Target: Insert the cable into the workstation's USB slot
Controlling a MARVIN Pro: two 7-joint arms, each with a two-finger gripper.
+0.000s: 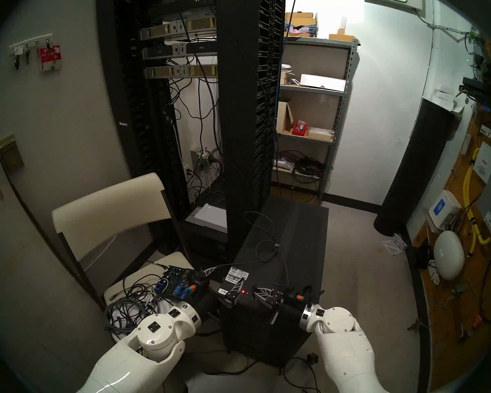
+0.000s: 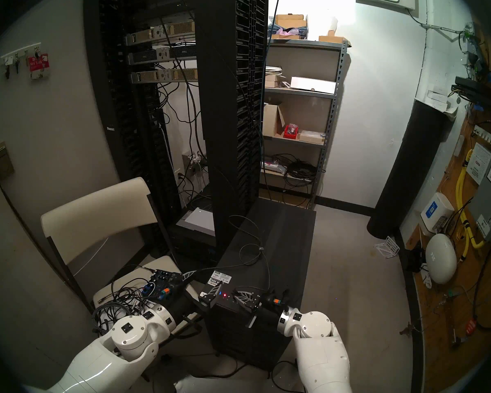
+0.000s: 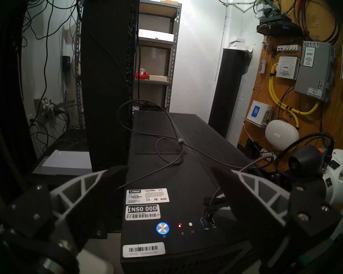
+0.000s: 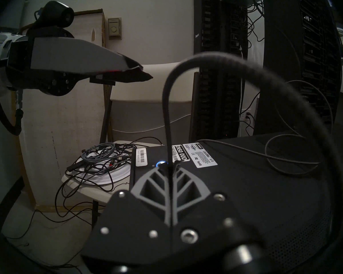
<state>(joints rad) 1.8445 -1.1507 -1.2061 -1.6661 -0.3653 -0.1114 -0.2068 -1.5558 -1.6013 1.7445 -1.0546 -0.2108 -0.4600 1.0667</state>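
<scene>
The black workstation (image 1: pixel 301 242) (image 3: pixel 216 141) stands on the floor between my arms. The thin dark-grey cable (image 1: pixel 260 259) (image 3: pixel 166 117) lies looped on its mesh top, with a small clip (image 3: pixel 179 141) along it. My right gripper (image 1: pixel 254 289) (image 4: pixel 169 167) is shut on the cable's plug end (image 3: pixel 207 215), and the wire (image 4: pixel 167 119) arches up out of its fingers. The plug tip stands at the pair of USB slots (image 3: pixel 203 221), right of the blue-lit button (image 3: pixel 162 228). How deep it sits I cannot tell. My left gripper (image 1: pixel 223 280) (image 2: pixel 201 283) hangs open over the front left corner, holding nothing.
A white chair (image 1: pixel 108 208) at the left carries a heap of cords (image 1: pixel 131 301) and a small mixer (image 1: pixel 179 276). The tall black server rack (image 1: pixel 247 100) rises just left of the workstation. A metal shelf (image 1: pixel 338 114) and a black cylinder (image 1: pixel 414 162) stand at the back right.
</scene>
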